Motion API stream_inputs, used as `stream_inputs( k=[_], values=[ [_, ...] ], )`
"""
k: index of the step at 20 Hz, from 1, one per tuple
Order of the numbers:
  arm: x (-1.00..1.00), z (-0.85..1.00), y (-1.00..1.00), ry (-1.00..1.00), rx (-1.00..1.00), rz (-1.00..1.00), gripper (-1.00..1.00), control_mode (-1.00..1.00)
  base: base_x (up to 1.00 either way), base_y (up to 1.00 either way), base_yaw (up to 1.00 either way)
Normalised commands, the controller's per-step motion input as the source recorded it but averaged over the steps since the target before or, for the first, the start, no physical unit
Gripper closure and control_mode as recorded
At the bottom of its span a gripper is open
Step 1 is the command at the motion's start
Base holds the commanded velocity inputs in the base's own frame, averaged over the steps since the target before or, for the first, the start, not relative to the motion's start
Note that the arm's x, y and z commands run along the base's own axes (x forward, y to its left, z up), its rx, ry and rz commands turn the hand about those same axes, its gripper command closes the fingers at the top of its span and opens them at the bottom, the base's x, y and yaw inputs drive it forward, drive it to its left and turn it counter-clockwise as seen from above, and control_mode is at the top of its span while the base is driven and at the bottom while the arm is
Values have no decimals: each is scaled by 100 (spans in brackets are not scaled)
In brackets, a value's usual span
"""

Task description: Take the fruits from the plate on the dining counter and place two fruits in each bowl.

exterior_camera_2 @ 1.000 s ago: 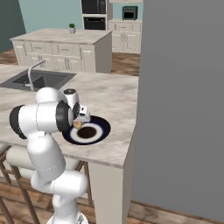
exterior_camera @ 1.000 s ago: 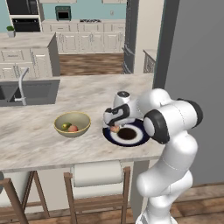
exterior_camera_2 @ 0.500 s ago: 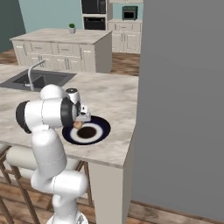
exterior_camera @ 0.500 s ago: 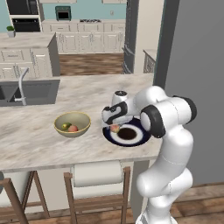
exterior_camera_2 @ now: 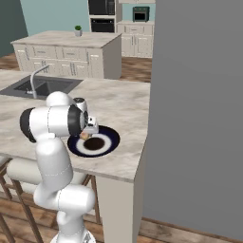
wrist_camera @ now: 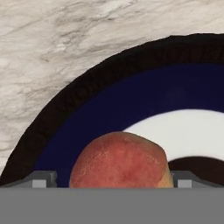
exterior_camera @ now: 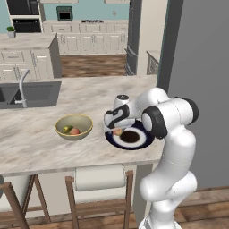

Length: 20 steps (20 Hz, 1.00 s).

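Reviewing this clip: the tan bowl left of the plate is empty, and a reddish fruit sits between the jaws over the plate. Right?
Not quite: the tan bowl is not empty. The left base view shows two fruits in it, one green and one reddish. The rest holds: the bowl stands left of the plate, and the hand view shows a reddish fruit between the jaws over the plate.

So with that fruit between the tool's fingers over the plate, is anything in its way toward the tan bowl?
Nothing visible. The reddish fruit sits between the tool fingers above the plate, and the counter between the plate and the tan bowl looks bare. That bowl already holds two fruits.
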Motion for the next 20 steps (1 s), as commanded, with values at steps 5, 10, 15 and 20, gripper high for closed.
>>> stream_inputs(
  k=[5,10,15,20],
  values=[
    [0,0,0,0,0,0,100,-100,0,0,0],
    [-1,1,0,0,0,0,100,-100,0,0,0],
    [-55,81,-36,0,5,0,100,-100,0,0,0],
    [-93,100,-53,2,10,6,100,-100,0,0,0]
  ],
)
